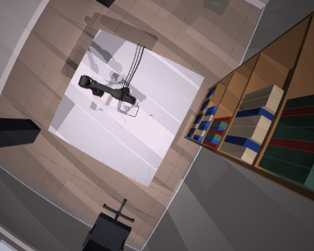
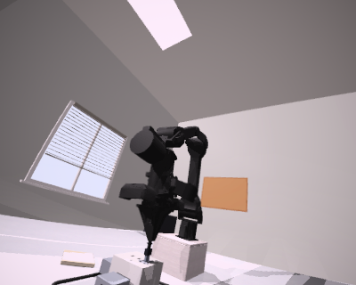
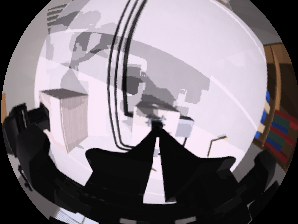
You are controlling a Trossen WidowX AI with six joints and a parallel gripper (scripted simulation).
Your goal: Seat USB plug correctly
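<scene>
The power cube (image 2: 127, 264) (image 3: 170, 118) is a pale block with small dark openings in its top. The black USB plug (image 2: 148, 252) (image 3: 157, 123) stands about upright at the cube's top, below my fingertips. A bit of its lighter metal end shows at the cube's top face; how deep it sits and which way round it is cannot be told. My gripper (image 2: 149, 241) (image 3: 157, 131) points down over the cube, shut on the plug's upper end. In the wrist view the fingers cover part of the plug and the socket. In the top view the arm hides the cube.
A grey-blue box (image 2: 112, 279) (image 3: 185, 125) adjoins the cube. A larger pale block (image 2: 190, 260) (image 3: 75, 122) stands near the arm's base. Black cables (image 1: 133, 70) (image 3: 117, 75) run across the table (image 1: 107, 137) and loop by the cube. A flat cream piece (image 2: 77, 258) lies farther off.
</scene>
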